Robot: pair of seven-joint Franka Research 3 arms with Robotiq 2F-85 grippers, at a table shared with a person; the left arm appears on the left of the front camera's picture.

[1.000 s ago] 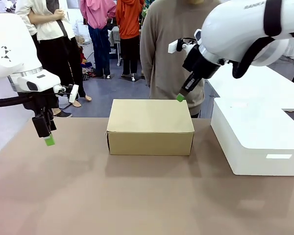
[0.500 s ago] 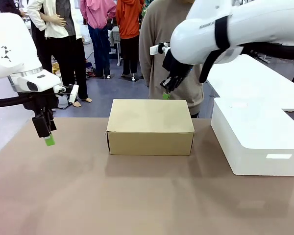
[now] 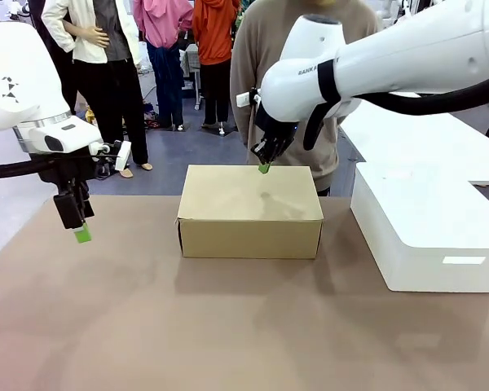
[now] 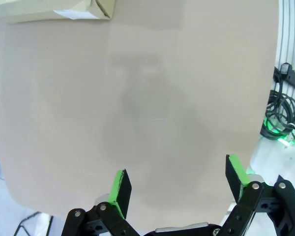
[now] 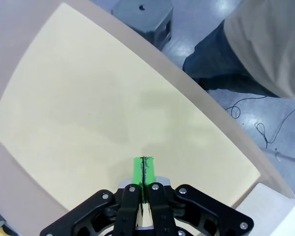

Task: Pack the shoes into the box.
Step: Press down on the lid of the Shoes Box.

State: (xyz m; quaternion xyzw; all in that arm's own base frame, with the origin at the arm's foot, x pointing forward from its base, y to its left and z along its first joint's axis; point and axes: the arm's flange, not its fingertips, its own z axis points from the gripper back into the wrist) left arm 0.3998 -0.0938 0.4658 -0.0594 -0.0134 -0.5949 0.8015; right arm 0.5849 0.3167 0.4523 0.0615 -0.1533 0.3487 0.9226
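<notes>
So your tan-brown cardboard shoebox [image 3: 250, 210] was sitting shut in the middle of the brown desk [image 3: 228, 326], lid flat down, with the bigger smooth white box [image 3: 428, 228] well off to its right and a person in a beige sweater [image 3: 285, 90] standing right behind it. No shoes were anywhere on the desk that I could see, so my guess is they were either already inside or not handed over yet. Can't tell which from this.

Your right claw [image 3: 263, 168] was pinched fully shut with nothing in it, green pads [image 5: 143, 172] pressed together, and it hung just over the far edge of the lid, near the back middle. The right wrist view had it looking straight down on the flat lid top. Your left claw [image 3: 82, 234] was wide open and empty, parked over bare desk well to the left of the shoebox, and its wrist view caught just a corner of the cardboard at the top edge.

If the plan was to press the lid down or poke it, I'd say a closed tip was fine for that, but go gentle and square, since thin cardboard dents and the whole box could slide toward you. If the plan was to open the flap instead, you'd probably want the tip under the front lip, not on the back edge where the hinge likely was. Bringing the left claw in to brace the side would help either way.
</notes>
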